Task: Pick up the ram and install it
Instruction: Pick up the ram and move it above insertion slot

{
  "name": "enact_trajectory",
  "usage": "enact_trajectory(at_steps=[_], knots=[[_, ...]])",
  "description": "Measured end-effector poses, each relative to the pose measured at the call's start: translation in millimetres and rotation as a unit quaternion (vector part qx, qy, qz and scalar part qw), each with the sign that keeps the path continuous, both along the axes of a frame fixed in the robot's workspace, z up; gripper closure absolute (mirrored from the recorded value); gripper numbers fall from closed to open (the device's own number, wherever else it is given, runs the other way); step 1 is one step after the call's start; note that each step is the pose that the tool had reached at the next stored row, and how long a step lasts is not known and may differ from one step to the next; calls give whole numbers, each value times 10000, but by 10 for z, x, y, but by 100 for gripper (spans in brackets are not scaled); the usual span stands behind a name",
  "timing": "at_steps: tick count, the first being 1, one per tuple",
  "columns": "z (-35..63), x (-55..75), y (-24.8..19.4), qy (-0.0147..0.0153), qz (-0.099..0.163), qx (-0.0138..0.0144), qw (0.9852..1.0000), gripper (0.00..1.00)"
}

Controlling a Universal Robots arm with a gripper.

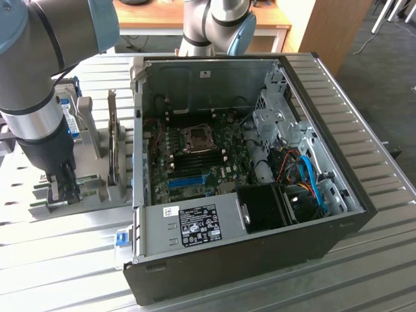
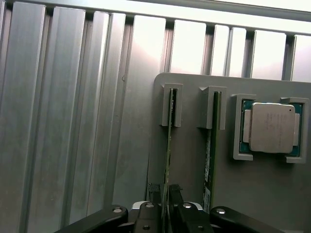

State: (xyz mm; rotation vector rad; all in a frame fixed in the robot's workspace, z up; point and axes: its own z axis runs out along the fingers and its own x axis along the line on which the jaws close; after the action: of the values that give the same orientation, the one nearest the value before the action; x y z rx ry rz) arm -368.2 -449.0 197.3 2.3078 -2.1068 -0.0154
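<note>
The ram (image 2: 168, 141) is a thin green stick standing on edge in a slotted bracket of the grey holder plate (image 2: 189, 165). In the wrist view my gripper (image 2: 167, 216) has a dark finger on each side of the stick's near end, pressed against it, so it is shut on the ram. In the exterior view the gripper (image 1: 65, 188) reaches down onto the holder (image 1: 97, 192) at the exterior view's left, beside the open computer case (image 1: 247, 175). The motherboard's dark memory slots (image 1: 195, 159) lie inside the case below the processor socket (image 1: 195, 135).
A second green stick (image 2: 210, 145) stands in the neighbouring bracket, and a square silver processor chip (image 2: 272, 127) sits beside it. A hard drive with a blue label (image 1: 68, 110) stands upright behind my arm. The table is ribbed aluminium (image 1: 364, 149). Another arm's base (image 1: 218, 26) stands behind the case.
</note>
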Motion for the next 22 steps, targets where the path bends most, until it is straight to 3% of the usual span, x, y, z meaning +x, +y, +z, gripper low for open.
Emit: enact_trajectory(at_steps=[2,4,6,22], knots=[[0,0,0,0,0,0,10000,78],[0,0,0,0,0,-1,10000,86],[0,0,0,0,0,0,10000,88],[15,0,0,-1,0,0,10000,88]])
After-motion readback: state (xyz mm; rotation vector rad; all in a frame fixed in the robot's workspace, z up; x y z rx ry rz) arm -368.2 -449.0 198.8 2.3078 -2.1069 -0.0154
